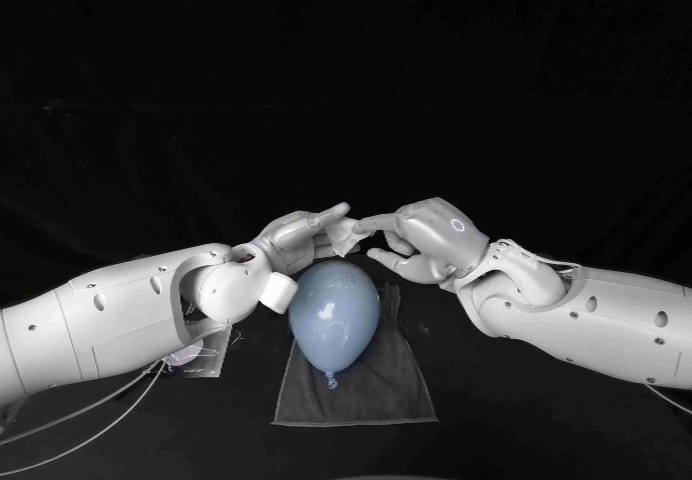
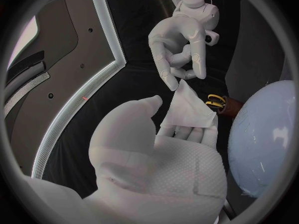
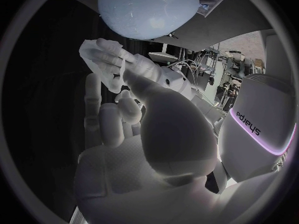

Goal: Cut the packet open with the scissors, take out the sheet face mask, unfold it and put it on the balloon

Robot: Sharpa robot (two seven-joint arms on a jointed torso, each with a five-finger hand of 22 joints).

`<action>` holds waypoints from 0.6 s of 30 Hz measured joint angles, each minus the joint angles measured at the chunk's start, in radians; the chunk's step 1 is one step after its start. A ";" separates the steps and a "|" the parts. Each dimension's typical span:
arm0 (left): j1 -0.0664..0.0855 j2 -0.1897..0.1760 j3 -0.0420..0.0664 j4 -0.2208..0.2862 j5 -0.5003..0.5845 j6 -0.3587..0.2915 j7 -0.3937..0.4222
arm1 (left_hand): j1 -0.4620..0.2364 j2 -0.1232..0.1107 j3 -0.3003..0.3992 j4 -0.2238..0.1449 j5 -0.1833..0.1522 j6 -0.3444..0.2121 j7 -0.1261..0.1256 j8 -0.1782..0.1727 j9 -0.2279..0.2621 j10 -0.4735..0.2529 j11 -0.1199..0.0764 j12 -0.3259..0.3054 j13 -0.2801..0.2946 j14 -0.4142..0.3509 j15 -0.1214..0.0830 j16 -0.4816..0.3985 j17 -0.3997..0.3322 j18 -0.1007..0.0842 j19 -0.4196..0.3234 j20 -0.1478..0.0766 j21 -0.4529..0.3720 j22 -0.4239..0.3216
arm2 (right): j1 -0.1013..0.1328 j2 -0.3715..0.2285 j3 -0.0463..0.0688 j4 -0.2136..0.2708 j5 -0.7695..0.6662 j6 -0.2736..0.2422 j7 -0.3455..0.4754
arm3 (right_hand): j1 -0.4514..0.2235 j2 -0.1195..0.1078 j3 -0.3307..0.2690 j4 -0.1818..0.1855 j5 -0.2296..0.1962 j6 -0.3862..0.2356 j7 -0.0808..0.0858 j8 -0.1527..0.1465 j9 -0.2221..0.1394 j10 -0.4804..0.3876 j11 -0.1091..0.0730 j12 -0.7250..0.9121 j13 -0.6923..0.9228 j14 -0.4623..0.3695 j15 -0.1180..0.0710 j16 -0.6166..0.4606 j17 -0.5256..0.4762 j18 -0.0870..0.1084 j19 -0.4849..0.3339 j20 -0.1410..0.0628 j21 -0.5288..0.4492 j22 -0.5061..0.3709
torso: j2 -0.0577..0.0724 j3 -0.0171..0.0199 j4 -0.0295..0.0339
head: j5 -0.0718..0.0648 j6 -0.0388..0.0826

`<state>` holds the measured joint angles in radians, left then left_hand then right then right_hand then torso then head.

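A pale blue balloon (image 1: 335, 312) lies on a grey cloth (image 1: 378, 395) in the middle of the table. Above its far end my left hand (image 1: 293, 240) holds a folded white sheet mask (image 1: 343, 236) on its fingers, the thumb clear of it. In the left wrist view the mask (image 2: 189, 110) lies on the fingers (image 2: 187, 133) of my left hand (image 2: 159, 159), one corner pointing up. My right hand (image 1: 428, 234) faces it, a fingertip (image 2: 171, 82) at that corner, thumb and finger apart. The right wrist view shows the mask (image 3: 93, 49) below the balloon (image 3: 146, 9).
Scissors (image 2: 215, 100) with yellow handles lie on the table beyond the mask, beside the balloon (image 2: 264, 139). A pale flat packet (image 1: 199, 356) lies under my left forearm, with thin cables trailing toward the table's front left.
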<state>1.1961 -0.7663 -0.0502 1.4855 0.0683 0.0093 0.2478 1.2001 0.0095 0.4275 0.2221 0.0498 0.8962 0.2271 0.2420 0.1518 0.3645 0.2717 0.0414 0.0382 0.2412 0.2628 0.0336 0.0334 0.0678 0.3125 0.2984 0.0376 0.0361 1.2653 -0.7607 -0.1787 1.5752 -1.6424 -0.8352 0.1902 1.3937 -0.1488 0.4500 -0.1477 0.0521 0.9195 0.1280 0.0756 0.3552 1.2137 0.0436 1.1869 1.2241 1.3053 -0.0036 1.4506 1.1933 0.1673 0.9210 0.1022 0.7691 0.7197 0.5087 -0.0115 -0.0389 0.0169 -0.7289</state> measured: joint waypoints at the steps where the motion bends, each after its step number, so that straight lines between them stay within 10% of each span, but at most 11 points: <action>1: 0.000 0.000 0.000 0.000 0.000 0.000 0.000 | 0.000 0.000 0.000 0.000 0.000 0.000 0.000 0.000 0.000 0.000 0.000 0.000 0.000 0.000 0.000 0.000 0.000 0.000 0.000 0.000 0.000 0.000 | 0.000 0.002 0.000 0.000 -0.004 -0.005 -0.003 | 0.000 0.000 0.000 0.000 0.000 -0.005 0.000 -0.003 -0.001 0.002 0.002 0.003 0.001 0.000 0.000 0.000 0.002 0.000 0.000 0.000 0.000 0.001 | 0.000 0.0000 0.0002 | 0.000 0.001; 18: 0.000 0.001 0.000 0.004 0.001 0.009 -0.004 | -0.015 -0.001 -0.008 0.020 0.000 0.001 0.001 0.000 0.004 0.019 -0.004 0.000 0.002 0.013 -0.002 0.000 0.005 0.000 0.004 -0.004 0.000 0.001 | -0.001 0.045 0.000 -0.036 -0.061 -0.031 -0.040 | 0.051 0.000 0.005 -0.036 0.000 -0.011 -0.011 0.002 -0.004 0.013 -0.009 0.028 0.006 0.013 -0.013 0.021 0.014 -0.006 -0.008 -0.008 0.039 0.041 | 0.001 -0.0004 0.0006 | -0.002 0.002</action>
<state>1.1960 -0.7656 -0.0503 1.4892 0.0692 0.0182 0.2438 1.1852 0.0089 0.4194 0.2419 0.0498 0.8972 0.2280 0.2420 0.1559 0.3833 0.2680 0.0415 0.0398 0.2542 0.2611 0.0336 0.0388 0.0679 0.3165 0.2946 0.0376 0.0369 1.2643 -0.7158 -0.1784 1.5391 -1.7031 -0.8662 0.1503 1.4443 -0.1484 0.4553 -0.1836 0.0521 0.9086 0.1173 0.0774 0.3517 1.2266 0.0346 1.2145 1.2304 1.3184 -0.0166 1.4712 1.2074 0.1613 0.9135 0.0946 0.8084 0.7608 0.5093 -0.0119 -0.0383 0.0151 -0.7269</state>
